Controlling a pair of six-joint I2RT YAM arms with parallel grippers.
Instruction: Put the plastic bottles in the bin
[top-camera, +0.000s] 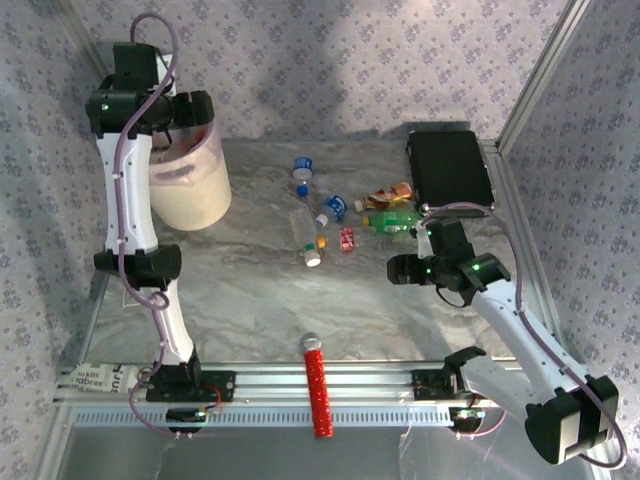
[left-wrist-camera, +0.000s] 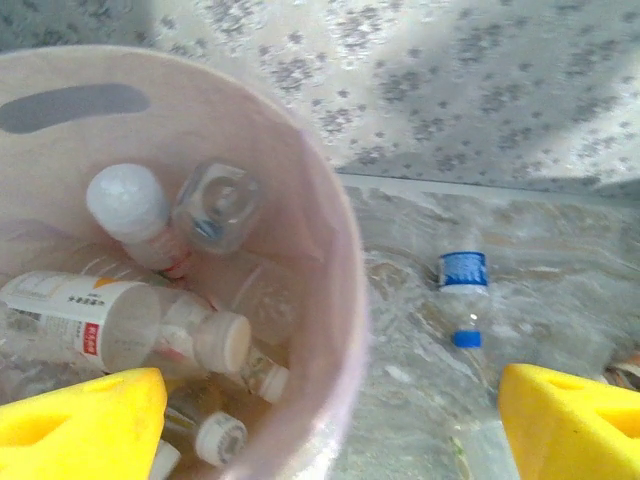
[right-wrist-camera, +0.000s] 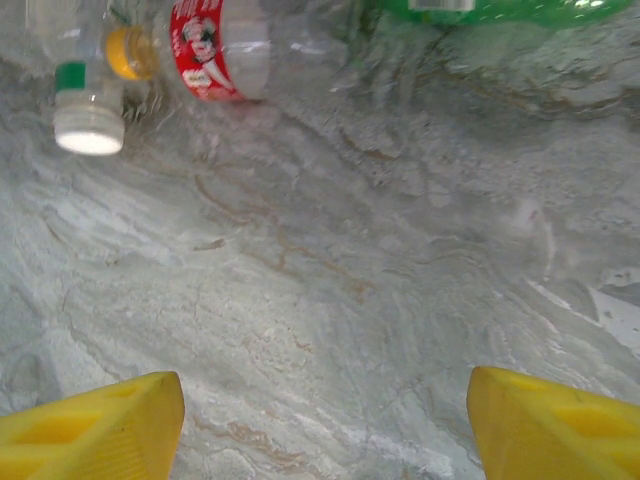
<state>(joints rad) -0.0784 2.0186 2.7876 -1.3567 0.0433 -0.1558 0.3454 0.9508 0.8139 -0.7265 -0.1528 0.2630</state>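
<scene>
The marble-patterned table (top-camera: 250, 300) carries everything. The bin (top-camera: 200, 195) stands upright near its far left corner. In the left wrist view several plastic bottles (left-wrist-camera: 125, 205) lie piled inside the bin's wall (left-wrist-camera: 340, 260), among them a white-capped one, a clear one seen end-on (left-wrist-camera: 215, 205) and a white-labelled one (left-wrist-camera: 75, 320) on its side. The left claw (top-camera: 192, 112) hangs over the bin's mouth. Its yellow fingers (left-wrist-camera: 85, 420) are spread wide apart with nothing between them, the gap (left-wrist-camera: 325, 400) lying above the bin's rim. The black case (top-camera: 448, 167) lies flat in the far right corner. The red ribbed cylinder (top-camera: 317, 390) lies across the rail at the near edge, about midway along it. The right claw (top-camera: 400, 268) is low over bare table right of centre, its fingers (right-wrist-camera: 95, 425) parted and empty. The loose bottles lie on their sides at mid-table, toward the far edge. They include a green bottle (top-camera: 395, 220) close to the right claw, a brownish-orange one (top-camera: 388, 194) just beyond it, a red-labelled bottle (top-camera: 347, 239), a white-capped clear bottle (top-camera: 308, 240) and blue-capped ones (top-camera: 302, 166). From the left wrist, a blue-labelled bottle (left-wrist-camera: 462, 290) lies on the table apart from the bin.
</scene>
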